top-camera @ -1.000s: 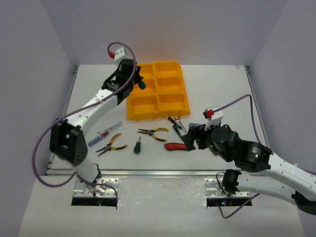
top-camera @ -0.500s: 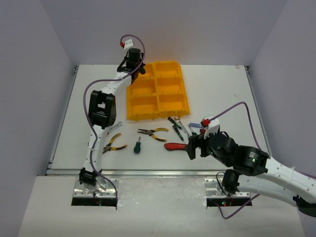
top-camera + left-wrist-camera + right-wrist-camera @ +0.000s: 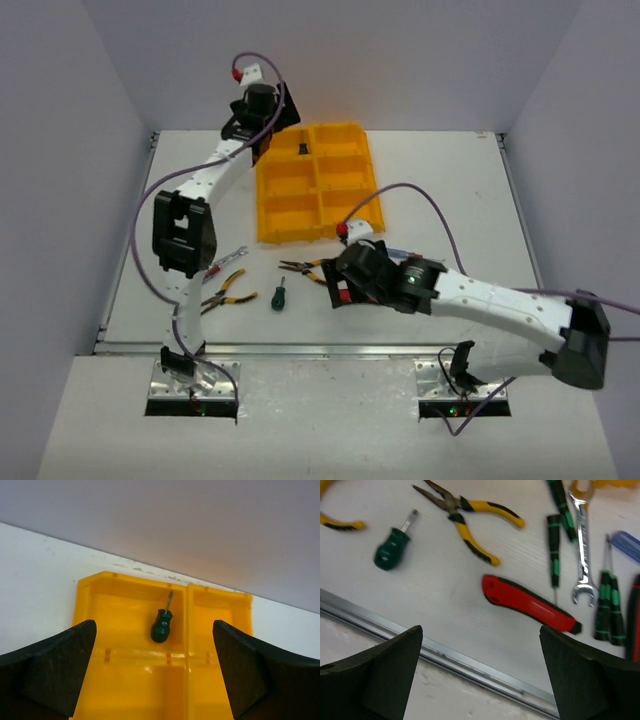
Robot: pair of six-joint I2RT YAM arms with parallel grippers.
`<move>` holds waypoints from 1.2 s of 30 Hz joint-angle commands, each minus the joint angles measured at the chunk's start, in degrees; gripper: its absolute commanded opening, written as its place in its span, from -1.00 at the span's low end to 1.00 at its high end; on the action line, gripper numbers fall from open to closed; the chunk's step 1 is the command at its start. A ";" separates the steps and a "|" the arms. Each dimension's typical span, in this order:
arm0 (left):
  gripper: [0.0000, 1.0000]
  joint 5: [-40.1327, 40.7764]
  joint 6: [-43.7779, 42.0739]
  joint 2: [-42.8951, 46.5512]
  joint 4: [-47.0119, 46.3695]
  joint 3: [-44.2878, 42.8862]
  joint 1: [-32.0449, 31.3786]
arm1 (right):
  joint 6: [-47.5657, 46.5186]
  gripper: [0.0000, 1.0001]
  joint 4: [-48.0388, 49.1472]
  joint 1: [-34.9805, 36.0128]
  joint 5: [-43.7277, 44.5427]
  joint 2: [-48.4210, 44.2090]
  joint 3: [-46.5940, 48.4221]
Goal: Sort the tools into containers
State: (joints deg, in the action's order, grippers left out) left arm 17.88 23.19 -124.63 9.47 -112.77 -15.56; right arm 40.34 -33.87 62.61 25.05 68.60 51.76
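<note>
The yellow-orange tray (image 3: 320, 236) of containers lies at the back of the table. A stubby green screwdriver (image 3: 300, 148) (image 3: 162, 626) rests in its far-left compartment. My left gripper (image 3: 272, 138) (image 3: 155, 672) hovers over that end of the tray, open and holding nothing. More tools lie in front of the tray: a red utility knife (image 3: 530, 603), yellow-black pliers (image 3: 470, 517) (image 3: 310, 267), a second stubby green screwdriver (image 3: 392, 550) (image 3: 279, 296), a silver wrench (image 3: 582, 550) and thin green screwdrivers (image 3: 553, 550). My right gripper (image 3: 343, 288) (image 3: 480, 675) is open just above the knife, on its near side.
Another pair of yellow pliers (image 3: 225, 290) and a red-blue screwdriver lie at the left, partly behind my left arm. The table's metal front rail (image 3: 445, 657) runs in front of my right gripper. A blue handle (image 3: 626, 545) lies at the right of the tool cluster.
My left gripper carried the stubby green screwdriver to the tray's far-left compartment, opened, and the screwdriver now lies there. My right arm swung left and now hangs over the red knife.
</note>
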 commanded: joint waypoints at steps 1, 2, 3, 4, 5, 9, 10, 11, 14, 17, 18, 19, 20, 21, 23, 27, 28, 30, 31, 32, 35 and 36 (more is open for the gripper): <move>1.00 5.00 6.50 34.13 13.18 7.82 -0.70 | 13.86 0.98 4.34 0.14 -2.01 16.08 14.29; 1.00 5.75 6.90 40.12 13.34 12.91 -0.70 | 14.23 0.98 4.46 0.16 -3.45 17.70 16.30; 1.00 6.99 8.64 49.86 13.91 20.96 -0.70 | 15.91 0.98 4.91 0.25 -5.27 25.21 19.61; 1.00 7.89 8.90 58.42 13.91 27.83 -0.70 | 16.91 0.98 3.83 0.50 -5.48 28.66 22.34; 1.00 8.75 9.13 65.36 14.14 33.28 -0.69 | 17.76 0.97 2.72 0.77 -5.40 31.97 25.50; 1.00 8.57 7.57 79.02 19.22 41.85 -0.62 | 20.22 0.80 -3.47 1.57 -4.24 45.61 38.73; 1.00 7.74 6.63 80.21 20.53 42.49 -0.62 | 20.73 0.76 -4.46 1.73 -4.07 47.70 40.81; 1.00 7.21 5.68 80.96 22.75 42.95 -0.62 | 21.51 0.74 -5.12 2.08 -3.59 49.96 41.72; 1.00 5.56 4.09 82.99 26.53 46.02 -0.69 | 23.84 0.62 -5.39 2.76 -3.25 54.55 43.06; 1.00 3.68 2.56 85.52 25.81 51.56 -0.62 | 25.13 0.31 -5.34 2.90 -4.09 56.68 43.18; 1.00 3.20 2.29 85.95 25.69 52.64 -0.62 | 25.74 0.23 -6.22 3.10 -4.04 57.09 43.35; 1.00 2.79 2.12 86.11 25.69 53.20 -0.62 | 26.41 0.16 -7.04 3.36 -3.60 57.18 43.33; 1.00 1.93 1.92 86.45 25.52 54.86 -0.62 | 27.01 0.06 -7.17 3.65 -2.76 56.80 42.21; 1.00 0.74 1.69 86.84 25.21 57.07 -0.62 | 27.54 -0.08 -6.87 3.96 -1.87 56.14 40.36; 1.00 -1.47 1.76 87.61 24.05 60.89 -0.62 | 28.24 -0.47 -5.08 4.09 -1.73 54.35 37.72; 1.00 -9.82 3.41 88.31 21.25 67.13 -0.69 | 26.39 -0.91 1.06 4.26 -2.02 46.84 29.98; 1.00 -11.59 3.60 88.26 20.48 68.20 -0.70 | 24.76 -0.93 3.61 4.27 -2.23 44.05 27.55; 1.00 -16.47 3.60 88.25 19.71 68.07 -0.79 | 19.27 -1.00 11.07 4.27 -3.59 36.41 17.75; 1.00 -20.15 4.01 88.25 19.09 67.73 -0.79 | 14.56 -1.00 16.96 4.27 -4.15 30.72 14.79; 1.00 -22.50 4.86 88.51 17.37 68.48 -0.79 | 10.01 -1.00 22.08 4.22 -4.80 25.58 10.35; 1.00 -40.82 10.68 88.79 5.95 74.27 -0.79 | -4.11 -1.00 36.20 4.06 -8.45 11.82 -1.77; 1.00 -46.05 14.12 88.71 -1.14 77.67 -0.79 | -9.02 -1.00 41.19 4.02 -10.41 7.00 -6.03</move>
State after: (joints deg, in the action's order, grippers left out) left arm -4.13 28.33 -36.68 29.07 -42.35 -16.10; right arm 52.51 -18.23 66.52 18.73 93.02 56.93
